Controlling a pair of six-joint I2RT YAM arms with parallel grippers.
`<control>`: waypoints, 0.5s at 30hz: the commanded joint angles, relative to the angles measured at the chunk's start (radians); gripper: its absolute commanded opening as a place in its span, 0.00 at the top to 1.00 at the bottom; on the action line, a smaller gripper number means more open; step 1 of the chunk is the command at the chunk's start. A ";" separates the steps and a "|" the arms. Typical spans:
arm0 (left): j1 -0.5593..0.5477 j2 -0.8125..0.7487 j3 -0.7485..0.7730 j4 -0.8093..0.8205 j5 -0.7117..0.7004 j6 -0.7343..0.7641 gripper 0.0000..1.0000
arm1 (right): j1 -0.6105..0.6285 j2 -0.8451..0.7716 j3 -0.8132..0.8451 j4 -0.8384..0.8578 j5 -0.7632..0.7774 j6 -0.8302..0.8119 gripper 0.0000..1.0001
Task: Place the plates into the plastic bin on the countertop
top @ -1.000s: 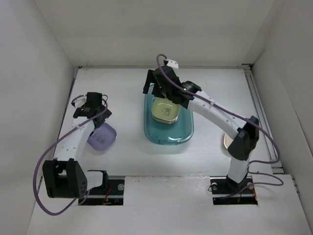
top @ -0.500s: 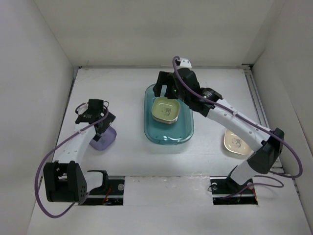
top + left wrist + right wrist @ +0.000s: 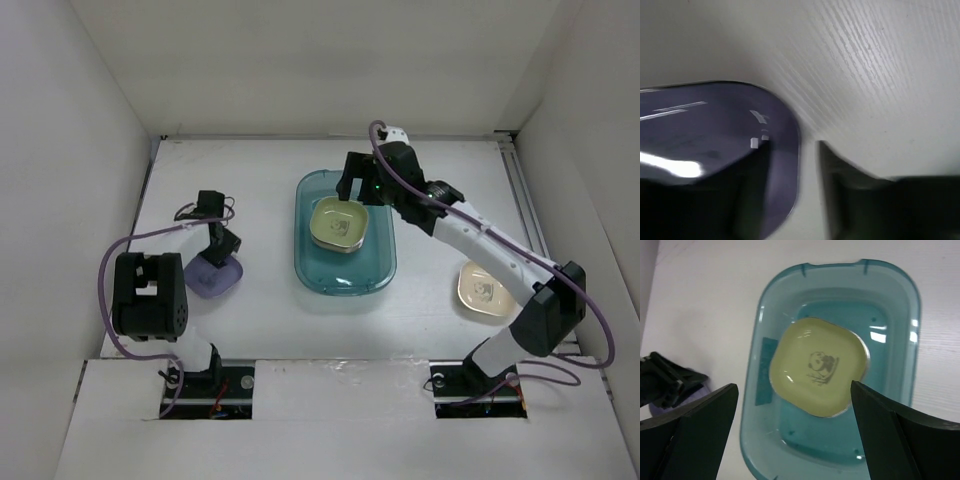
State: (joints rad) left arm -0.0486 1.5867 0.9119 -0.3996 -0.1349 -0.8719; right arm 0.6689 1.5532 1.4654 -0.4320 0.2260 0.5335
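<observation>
The job looks partly done. One yellow plate (image 3: pixel 338 222) lies flat in the bin (image 3: pixel 342 282); a pale edge under it hints at more below, but I cannot count them. Two plates are left out on the surface (image 3: pixel 270 200): a purple plate (image 3: pixel 213 280) at 9 o'clock from the bin and a cream plate (image 3: pixel 484 290) at 4 o'clock.

The left pincer (image 3: pixel 791 150) straddles the purple plate's rim, one finger inside and one outside, jaws apart with a sliver of surface showing beside the rim. The right pincer (image 3: pixel 356 188) hangs over the bin's 12 o'clock end, spread wide and empty.

Bare surface lies between the purple plate and the bin, so that path looks free; only the bin's rim needs clearing. The cream plate sits near the rail (image 3: pixel 530 220) at 3 o'clock, close under the right arm.
</observation>
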 commanded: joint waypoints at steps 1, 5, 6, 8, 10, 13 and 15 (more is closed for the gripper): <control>0.001 0.004 -0.010 0.045 0.006 -0.007 0.74 | -0.070 -0.115 -0.057 0.052 -0.031 -0.024 0.00; 0.001 0.027 0.034 0.045 -0.003 -0.007 1.00 | -0.159 -0.238 -0.160 0.064 -0.053 -0.061 0.00; -0.010 0.027 0.050 0.030 -0.031 0.007 1.00 | -0.184 -0.264 -0.178 0.044 -0.053 -0.061 0.00; -0.026 0.007 0.113 -0.005 -0.067 0.025 1.00 | -0.279 -0.351 -0.252 0.024 -0.053 -0.082 0.00; -0.049 -0.051 0.178 -0.005 -0.092 0.053 1.00 | -0.397 -0.412 -0.310 0.013 -0.053 -0.083 0.00; -0.069 -0.120 0.282 0.016 -0.043 0.164 1.00 | -0.552 -0.516 -0.431 0.022 -0.097 -0.083 0.00; -0.069 -0.131 0.347 0.016 0.013 0.238 1.00 | -0.612 -0.563 -0.496 0.022 -0.111 -0.083 0.00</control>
State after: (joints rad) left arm -0.1066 1.5536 1.1381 -0.4152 -0.1722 -0.7563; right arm 0.1181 1.0336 1.0275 -0.4179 0.1616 0.4694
